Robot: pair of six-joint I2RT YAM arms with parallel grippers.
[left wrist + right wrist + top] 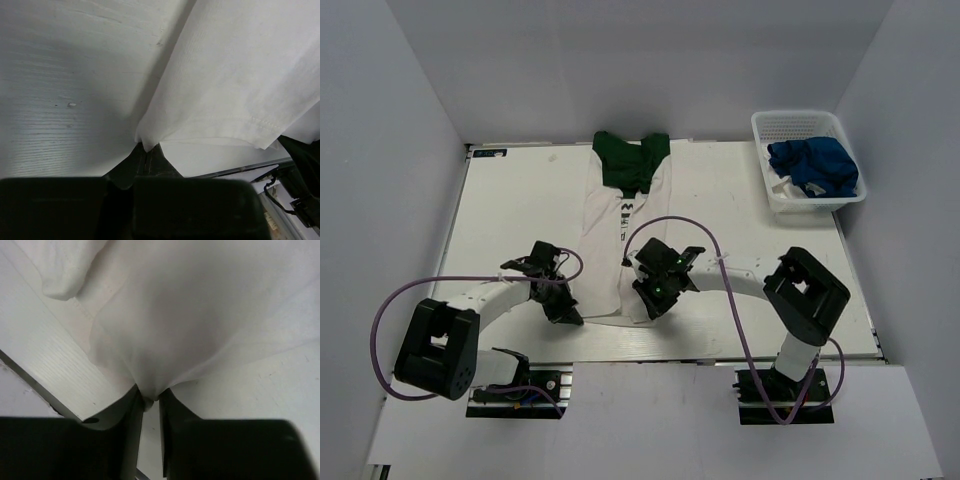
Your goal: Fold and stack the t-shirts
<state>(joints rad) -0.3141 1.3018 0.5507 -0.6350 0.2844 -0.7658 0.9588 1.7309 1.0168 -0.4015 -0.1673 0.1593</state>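
Note:
The white t-shirt with dark green sleeves point(610, 262) lies folded into a long narrow strip down the middle of the table, with the green part point(630, 160) at the far end and part of the dark print point(625, 212) showing. My left gripper point(568, 316) is shut on its near left hem corner point(146, 140). My right gripper point(650, 305) is shut on the near right hem; in the right wrist view the white cloth point(165, 340) bunches between the fingertips point(131, 399). A royal blue t-shirt point(815, 165) lies crumpled in the basket.
A white mesh basket point(798, 122) stands at the far right and holds the blue shirt and some white cloth point(782, 186). The table's near edge point(720, 352) runs just behind both grippers. Grey walls close in the far side and both sides.

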